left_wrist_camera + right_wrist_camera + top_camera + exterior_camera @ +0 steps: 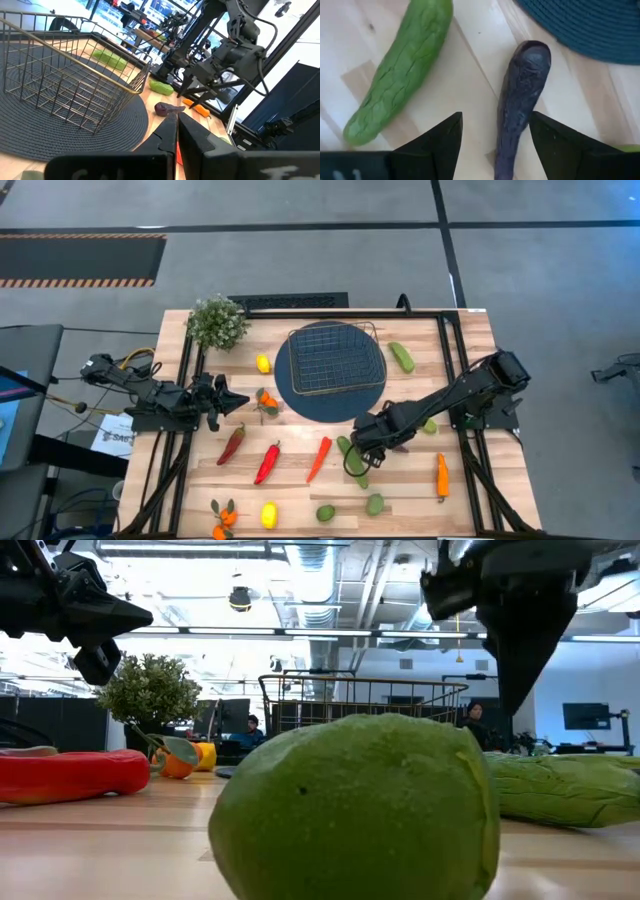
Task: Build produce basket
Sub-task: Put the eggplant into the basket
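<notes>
The right pincer (495, 145) hangs with its fingers apart directly over the small dark purple eggplant (520, 100), which lies on the pale wooden counter (300, 490) just outside the round dark blue woven mat (330, 405), with a bumpy green cucumber (400, 70) just beside it. The square wire-mesh basket (335, 358) on that mat looks empty. The eggplant is probably a light, stiff, slightly waxy toy, so the fingers should straddle its thick middle across the narrow width, not the tapered stem end, where it could squirt out. The left pincer (176, 132), fingers together, waits near the counter's left edge
</notes>
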You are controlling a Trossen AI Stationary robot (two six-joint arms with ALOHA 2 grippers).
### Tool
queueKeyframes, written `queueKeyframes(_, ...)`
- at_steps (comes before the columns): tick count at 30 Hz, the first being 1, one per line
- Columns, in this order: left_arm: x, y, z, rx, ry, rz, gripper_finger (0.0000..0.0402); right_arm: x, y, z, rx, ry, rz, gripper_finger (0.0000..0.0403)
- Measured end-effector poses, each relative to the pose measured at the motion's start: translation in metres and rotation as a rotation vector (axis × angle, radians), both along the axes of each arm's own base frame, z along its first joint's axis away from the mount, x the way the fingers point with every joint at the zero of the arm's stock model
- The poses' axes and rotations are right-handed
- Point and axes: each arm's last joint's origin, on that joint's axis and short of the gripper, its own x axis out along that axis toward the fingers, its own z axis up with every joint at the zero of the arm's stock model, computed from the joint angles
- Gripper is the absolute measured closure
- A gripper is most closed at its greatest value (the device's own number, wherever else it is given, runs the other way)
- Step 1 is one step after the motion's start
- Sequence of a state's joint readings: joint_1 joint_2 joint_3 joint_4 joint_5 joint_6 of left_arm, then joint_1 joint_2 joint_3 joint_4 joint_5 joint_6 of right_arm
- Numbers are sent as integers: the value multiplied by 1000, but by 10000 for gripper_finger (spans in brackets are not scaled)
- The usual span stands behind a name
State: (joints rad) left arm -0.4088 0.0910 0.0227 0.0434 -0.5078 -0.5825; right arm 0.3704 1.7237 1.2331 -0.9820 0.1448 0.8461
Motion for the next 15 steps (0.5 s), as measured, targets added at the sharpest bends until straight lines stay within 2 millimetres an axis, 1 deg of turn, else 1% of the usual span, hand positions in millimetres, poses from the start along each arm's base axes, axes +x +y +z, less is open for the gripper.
queueKeyframes(9, 0, 0, 0, 3, 0, 0, 401, -9, -12, -22, -29, 44, -69, 149)
queueKeyframes(12, 0, 0, 0, 3, 0, 0, 401, -7, -14, -27, -20, 20, -78, 149)
queueKeyframes(15, 0, 0, 0, 3, 0, 0, 401, -2, -15, -30, 2, -40, -86, 149)
